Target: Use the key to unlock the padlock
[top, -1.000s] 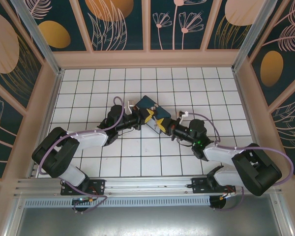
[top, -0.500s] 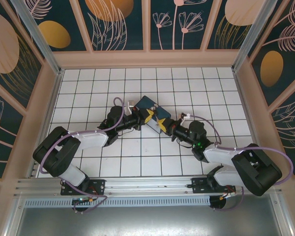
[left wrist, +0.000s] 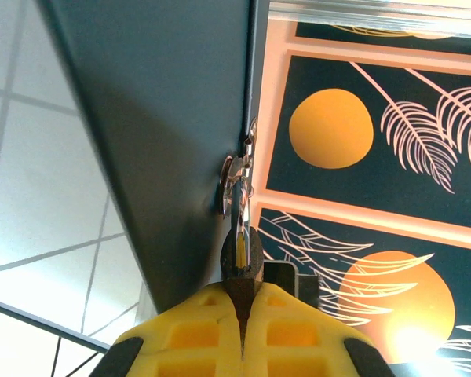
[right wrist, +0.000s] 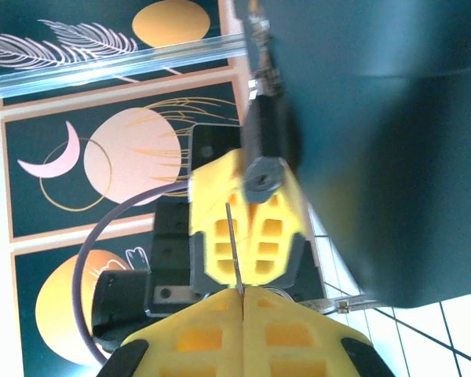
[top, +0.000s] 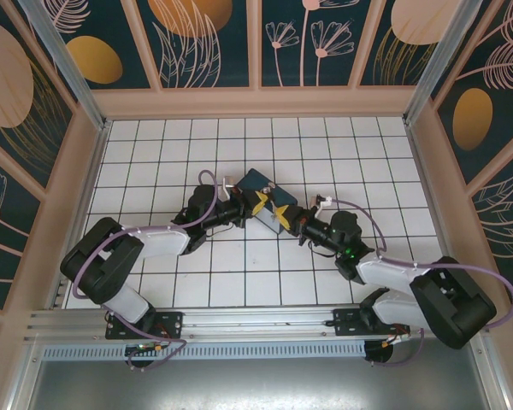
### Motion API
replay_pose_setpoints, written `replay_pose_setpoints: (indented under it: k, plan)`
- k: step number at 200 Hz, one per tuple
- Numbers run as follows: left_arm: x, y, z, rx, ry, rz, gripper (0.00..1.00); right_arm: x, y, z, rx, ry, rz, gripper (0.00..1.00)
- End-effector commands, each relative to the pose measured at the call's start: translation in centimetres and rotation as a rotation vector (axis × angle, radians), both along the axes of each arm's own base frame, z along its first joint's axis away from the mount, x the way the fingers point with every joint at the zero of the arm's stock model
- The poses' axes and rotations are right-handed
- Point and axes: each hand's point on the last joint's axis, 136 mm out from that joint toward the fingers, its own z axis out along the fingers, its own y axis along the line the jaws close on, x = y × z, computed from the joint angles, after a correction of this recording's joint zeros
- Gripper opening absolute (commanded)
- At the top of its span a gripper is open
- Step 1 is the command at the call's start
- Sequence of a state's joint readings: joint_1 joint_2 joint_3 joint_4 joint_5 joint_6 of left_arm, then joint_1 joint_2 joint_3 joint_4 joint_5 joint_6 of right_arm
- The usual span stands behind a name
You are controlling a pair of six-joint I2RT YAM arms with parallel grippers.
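Note:
In the left wrist view my left gripper (left wrist: 242, 297) is shut at the dark body of the padlock (left wrist: 242, 255). Its silvery shackle runs up to a hasp on the edge of the blue box (left wrist: 165, 118). From the right wrist I see the padlock (right wrist: 264, 149) end on, its round keyhole face toward me. My right gripper (right wrist: 242, 297) is shut on the key (right wrist: 234, 247), a thin blade seen edge on. The key's tip stops just left of and below the keyhole face, apart from it. Seen from above, the left gripper (top: 256, 203) and right gripper (top: 283, 216) meet at the box's near side.
The blue box (top: 258, 182) lies mid-table on the white tiled floor (top: 239, 273). Painted panel walls (top: 256, 94) close in the table on three sides. The left gripper's yellow fingers (right wrist: 220, 228) stand right behind the key. Purple cables loop off both wrists.
The right gripper has edged slightly right along the box's near side and its elbow has shifted. The left arm has barely moved. Both grippers stay shut.

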State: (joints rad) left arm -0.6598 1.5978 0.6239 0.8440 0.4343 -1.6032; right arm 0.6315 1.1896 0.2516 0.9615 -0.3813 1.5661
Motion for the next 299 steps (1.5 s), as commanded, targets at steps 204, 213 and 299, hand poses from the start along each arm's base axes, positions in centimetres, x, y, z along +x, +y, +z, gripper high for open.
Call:
replay_pose_setpoints:
  k: [204,213,299]
  plan:
    - [0.4,-0.4,3.7,-0.103,-0.106,-0.013,0.02,1.3,-0.4,-0.2,-0.023,-0.048,-0.029,0.00]
    - [0.4,-0.4,3.7,-0.102,-0.107,-0.013,0.02,1.4,-0.3,-0.2,-0.026,-0.049,-0.025,0.00]
    - [0.3,-0.2,3.0,-0.095,-0.091,-0.007,0.02,1.3,-0.2,0.2,-0.033,-0.068,-0.024,0.00]
